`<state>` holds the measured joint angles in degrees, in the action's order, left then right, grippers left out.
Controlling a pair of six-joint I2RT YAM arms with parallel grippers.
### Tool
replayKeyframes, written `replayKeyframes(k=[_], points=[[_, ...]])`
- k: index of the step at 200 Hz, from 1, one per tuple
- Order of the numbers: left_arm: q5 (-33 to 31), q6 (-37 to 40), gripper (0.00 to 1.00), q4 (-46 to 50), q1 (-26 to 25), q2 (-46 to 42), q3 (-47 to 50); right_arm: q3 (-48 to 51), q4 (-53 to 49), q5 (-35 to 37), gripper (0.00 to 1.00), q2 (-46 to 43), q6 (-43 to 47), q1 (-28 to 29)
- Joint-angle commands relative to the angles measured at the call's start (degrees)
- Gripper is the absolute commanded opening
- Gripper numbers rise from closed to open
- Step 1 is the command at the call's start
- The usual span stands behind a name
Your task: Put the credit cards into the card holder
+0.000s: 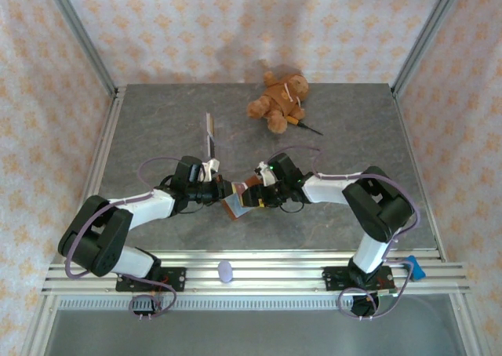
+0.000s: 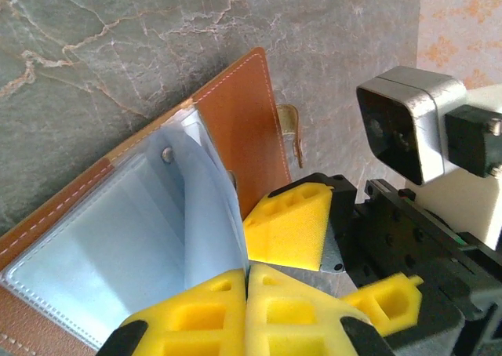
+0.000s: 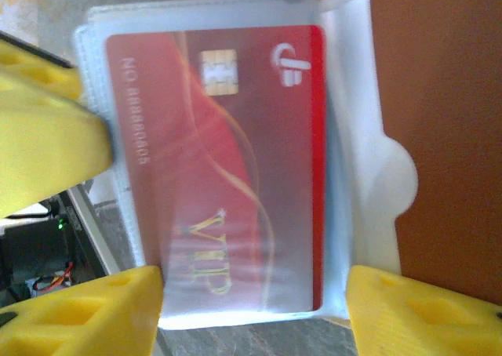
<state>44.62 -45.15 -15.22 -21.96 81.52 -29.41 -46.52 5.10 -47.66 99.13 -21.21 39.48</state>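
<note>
left jaws pinched shut, right jaws wide, open card holder between them

the left gripper (image 2: pixel 247 293) clamps a clear sleeve (image 2: pixel 212 215) of the brown card holder (image 2: pixel 243 121). the right gripper (image 3: pixel 255 317) stands open, one finger on either side of a sleeve holding the red vip card (image 3: pixel 227 160). the holder lies at the near middle of the table (image 1: pixel 353 121), with a teddy bear (image 1: pixel 278 101) at the far side.
</note>
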Motion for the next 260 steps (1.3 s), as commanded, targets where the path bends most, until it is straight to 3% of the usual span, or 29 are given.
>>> replayKeyframes(k=[1,121,174,217,260], points=[[1.43,0.06,0.0,-2.18,0.55,0.66,-0.39,-0.27,-4.26,2.36,0.75,0.16,1.12,0.24],[0.35,1.96,0.0,0.11,1.1,0.68,-0.56,-1.38,-5.73,4.59,0.65,-0.54,0.82,0.16],[-2.25,3.99,0.0,3.6,1.83,0.31,-0.74,-0.89,-6.26,5.84,0.7,-2.7,0.2,0.15],[-1.69,3.51,0.0,2.5,2.09,1.32,-0.76,-1.51,-8.02,7.98,0.68,-3.57,0.38,0.07],[0.26,-0.42,0.22,-2.88,2.53,1.28,0.4,-1.23,-6.45,6.58,0.62,-1.94,-0.14,0.07]])
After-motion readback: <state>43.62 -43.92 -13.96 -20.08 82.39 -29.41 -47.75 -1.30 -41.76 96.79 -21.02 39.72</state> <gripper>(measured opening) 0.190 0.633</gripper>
